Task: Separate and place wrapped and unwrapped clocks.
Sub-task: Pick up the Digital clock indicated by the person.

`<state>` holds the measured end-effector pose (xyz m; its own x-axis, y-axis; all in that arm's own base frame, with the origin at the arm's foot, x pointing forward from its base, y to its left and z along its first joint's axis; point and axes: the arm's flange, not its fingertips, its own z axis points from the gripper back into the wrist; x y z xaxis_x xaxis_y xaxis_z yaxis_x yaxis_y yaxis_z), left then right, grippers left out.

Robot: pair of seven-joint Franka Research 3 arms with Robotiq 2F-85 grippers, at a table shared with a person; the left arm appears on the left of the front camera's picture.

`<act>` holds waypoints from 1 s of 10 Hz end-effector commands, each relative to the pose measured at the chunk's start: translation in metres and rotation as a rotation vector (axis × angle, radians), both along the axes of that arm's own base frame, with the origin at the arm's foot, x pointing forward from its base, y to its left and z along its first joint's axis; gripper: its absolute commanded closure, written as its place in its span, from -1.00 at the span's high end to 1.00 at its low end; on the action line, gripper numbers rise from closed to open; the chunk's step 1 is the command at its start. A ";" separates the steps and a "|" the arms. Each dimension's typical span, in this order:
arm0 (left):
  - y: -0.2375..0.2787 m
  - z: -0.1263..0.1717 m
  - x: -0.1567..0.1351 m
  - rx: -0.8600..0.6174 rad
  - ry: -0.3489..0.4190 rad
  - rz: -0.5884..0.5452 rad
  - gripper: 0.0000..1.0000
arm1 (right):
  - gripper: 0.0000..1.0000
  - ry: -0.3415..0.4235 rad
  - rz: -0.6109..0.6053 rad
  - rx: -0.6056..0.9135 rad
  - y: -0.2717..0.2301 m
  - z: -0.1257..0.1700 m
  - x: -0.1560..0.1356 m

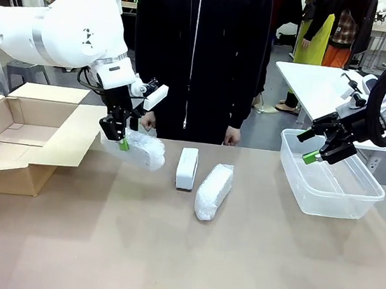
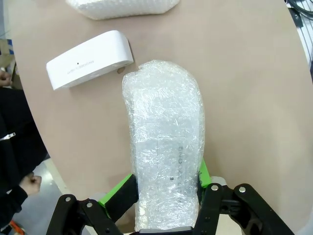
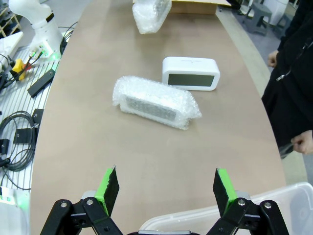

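My left gripper (image 1: pixel 120 135) (image 2: pixel 160 182) is shut on one wrapped clock (image 1: pixel 143 150) (image 2: pixel 166 147), a bubble-wrapped bundle. It hangs tilted well above the table beside the cardboard box (image 1: pixel 11 136), with green pads on both its sides. A second wrapped clock (image 1: pixel 213 191) (image 3: pixel 154 102) lies mid-table. Just left of it stands the unwrapped clock (image 1: pixel 187 167) (image 2: pixel 88 58) (image 3: pixel 190 73), a smooth white block with a dark face. My right gripper (image 1: pixel 317 151) (image 3: pixel 166 188) hovers open and empty over the left rim of the clear bin (image 1: pixel 327 196).
The open cardboard box sits at the table's left, its flaps spread. The clear plastic bin (image 3: pixel 220 215) stands at the right. A person (image 1: pixel 198 46) in black stands at the far edge, hands near the table. Cables (image 3: pixel 19 142) lie beyond the table's side.
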<state>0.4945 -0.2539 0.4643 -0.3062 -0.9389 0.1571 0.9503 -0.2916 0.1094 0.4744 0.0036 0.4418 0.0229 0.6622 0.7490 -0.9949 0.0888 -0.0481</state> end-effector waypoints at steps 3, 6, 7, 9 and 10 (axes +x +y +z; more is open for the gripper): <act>0.003 0.003 0.001 -0.001 -0.004 0.008 -0.21 | 1.00 -0.008 -0.001 0.029 0.001 -0.002 0.002; 0.003 0.003 0.001 -0.001 -0.004 0.008 -0.21 | 1.00 -0.008 -0.001 0.029 0.001 -0.002 0.002; 0.003 0.003 0.001 -0.001 -0.004 0.008 -0.21 | 1.00 -0.008 -0.001 0.029 0.001 -0.002 0.002; 0.003 0.003 0.001 -0.001 -0.004 0.008 -0.21 | 1.00 -0.008 -0.001 0.029 0.001 -0.002 0.002; 0.003 0.003 0.001 -0.001 -0.004 0.008 -0.21 | 1.00 -0.008 -0.001 0.029 0.001 -0.002 0.002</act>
